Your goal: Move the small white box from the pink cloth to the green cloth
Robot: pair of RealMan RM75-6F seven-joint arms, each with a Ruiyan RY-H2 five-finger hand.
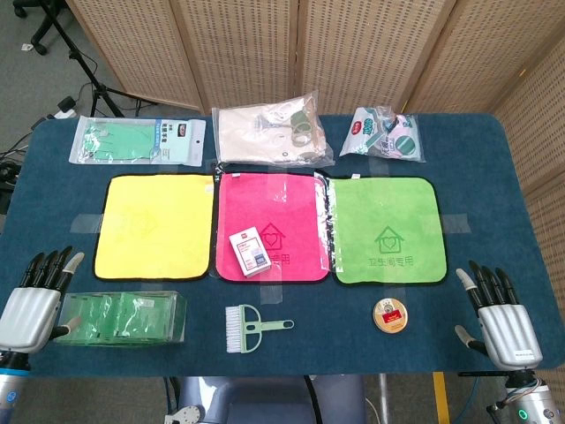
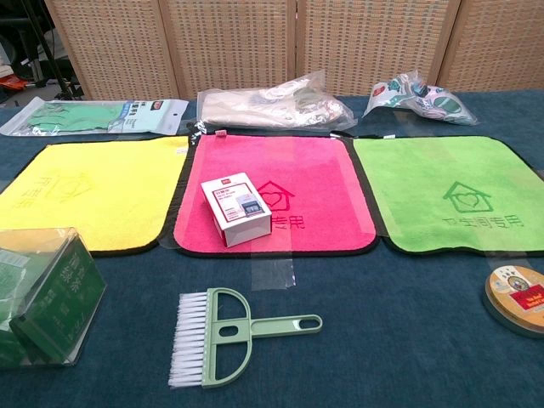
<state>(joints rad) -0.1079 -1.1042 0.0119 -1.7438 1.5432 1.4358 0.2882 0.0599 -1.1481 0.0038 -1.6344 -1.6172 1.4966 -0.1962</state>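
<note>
both hands hover over the near edge of the table, released and holding nothing, fingers apart and pointing toward the far side: the left hand (image 1: 35, 305) at the near left corner, the right hand (image 1: 496, 314) at the near right corner. neither shows in the chest view.

the small white box (image 1: 248, 253) lies on the near left part of the pink cloth (image 1: 291, 212), the middle of three cloths, flat on it, with its long axis running slantwise from far left to near right. the green cloth (image 1: 397, 212), bare of objects, sits just to the right of the pink one, their edges touching or nearly so.

from the right hand the box lies up and to the left, past the green cloth's near edge; from the left hand it lies up and to the right, past the yellow cloth (image 1: 150, 221). the two reaches look about alike, the left perhaps a little shorter, but the goal sits on the right hand's side, so that hand seems better placed to carry it.
</note>
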